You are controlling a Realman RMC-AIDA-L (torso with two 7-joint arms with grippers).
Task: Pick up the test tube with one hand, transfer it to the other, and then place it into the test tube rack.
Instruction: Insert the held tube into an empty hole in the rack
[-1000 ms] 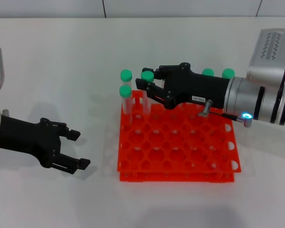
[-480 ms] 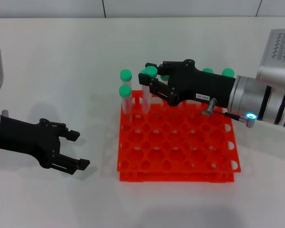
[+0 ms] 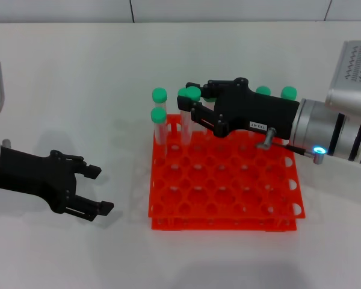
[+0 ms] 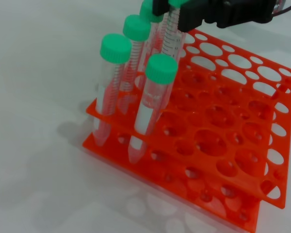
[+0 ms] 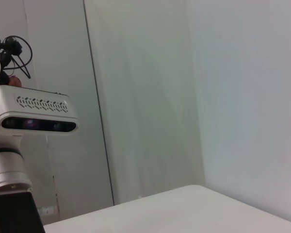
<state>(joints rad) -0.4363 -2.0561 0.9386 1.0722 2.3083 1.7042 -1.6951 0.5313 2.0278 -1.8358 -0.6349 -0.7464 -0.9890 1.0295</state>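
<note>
Two black end effectors show: the right end effector [image 3: 189, 111] pinches a clear green-capped test tube [image 3: 186, 120] over the bright orange-red plastic test tube rack [image 3: 222, 180], while the left end effector [image 3: 96, 189] hovers spread apart above the white worktop [image 3: 78, 78].

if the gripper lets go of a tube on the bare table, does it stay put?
Probably not. The test tube is round and slender with a tapered tip, so it would likely tip over and roll. It looks like stiff clear plastic, so probably light. The orange rack keeps the tubes upright.
</note>
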